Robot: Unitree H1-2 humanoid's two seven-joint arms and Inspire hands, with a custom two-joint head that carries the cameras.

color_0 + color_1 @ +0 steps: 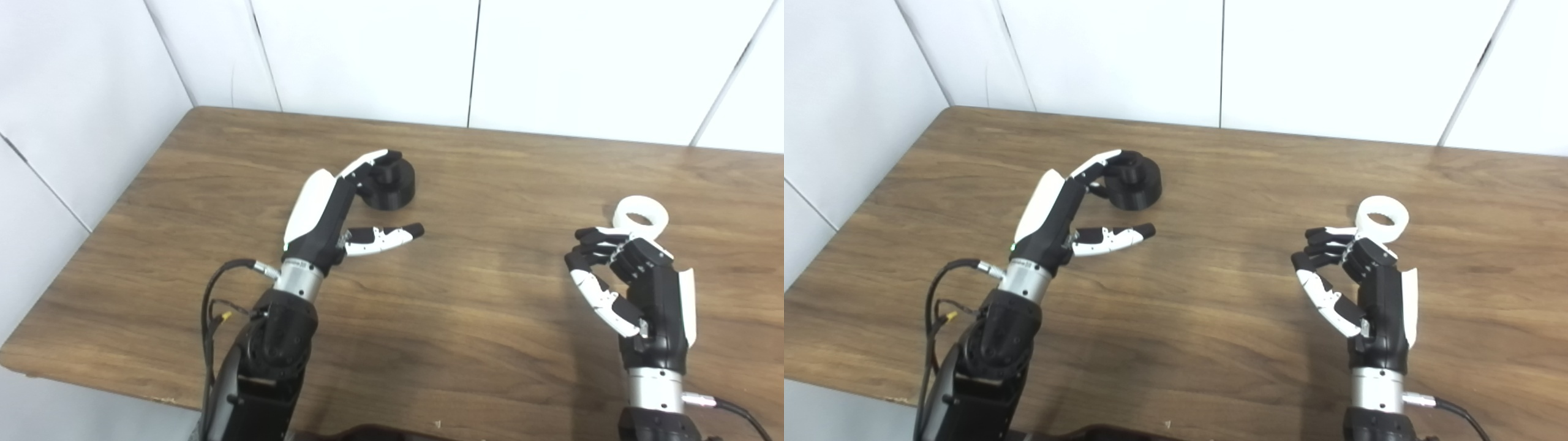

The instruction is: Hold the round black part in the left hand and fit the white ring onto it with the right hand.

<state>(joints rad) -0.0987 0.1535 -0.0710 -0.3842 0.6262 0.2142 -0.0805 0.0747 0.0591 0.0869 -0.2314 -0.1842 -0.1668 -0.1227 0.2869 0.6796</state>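
The round black part stands on the wooden table left of centre. My left hand reaches it from the near left. Its fingers lie over the part's top and left side, and the thumb sticks out apart, short of the part, so the hand is open around it. The white ring lies flat on the table at the right. My right hand stands just in front of it, palm to the left, fingers half curled and empty, with their tips close beside the ring's near edge.
White wall panels close the table at the back and left. The table's left edge runs diagonally near my left arm. A black cable loops beside the left forearm.
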